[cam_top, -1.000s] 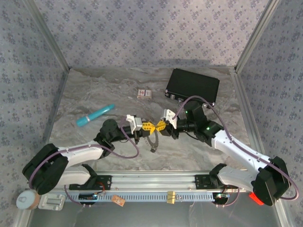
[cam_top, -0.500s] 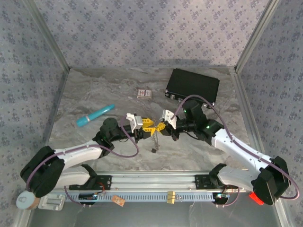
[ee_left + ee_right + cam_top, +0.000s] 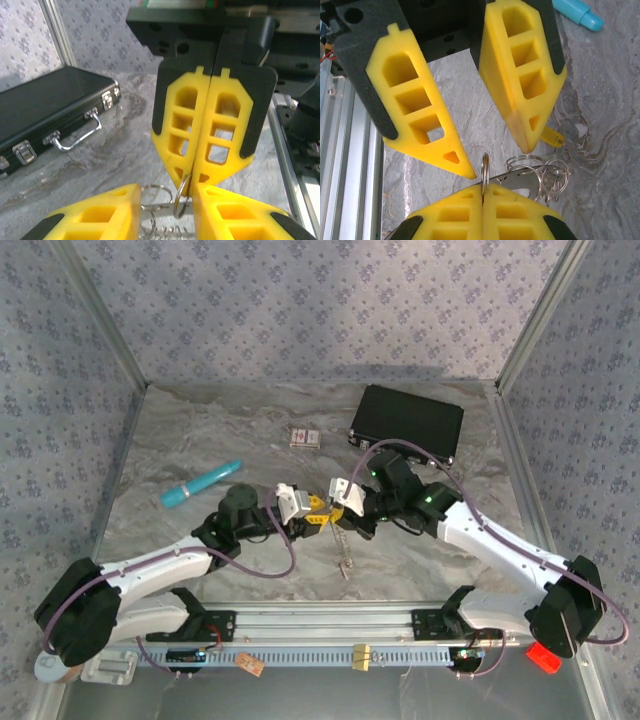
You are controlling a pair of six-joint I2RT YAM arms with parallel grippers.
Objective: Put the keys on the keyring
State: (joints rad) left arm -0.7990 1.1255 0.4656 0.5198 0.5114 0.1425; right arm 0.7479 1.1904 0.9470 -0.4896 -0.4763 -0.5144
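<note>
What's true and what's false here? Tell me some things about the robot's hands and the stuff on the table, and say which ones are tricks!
1. The right hand is pinching the keyring. True.
2. The left hand is squeezed shut. False: its fingers stand apart.
3. The teal pen is on top of the black case. False: it lies on the table, far from the case.
4. The black case lies at the far side of the table. True.

Overhead view from behind — close wrist views face each other, sharing the keyring.
</note>
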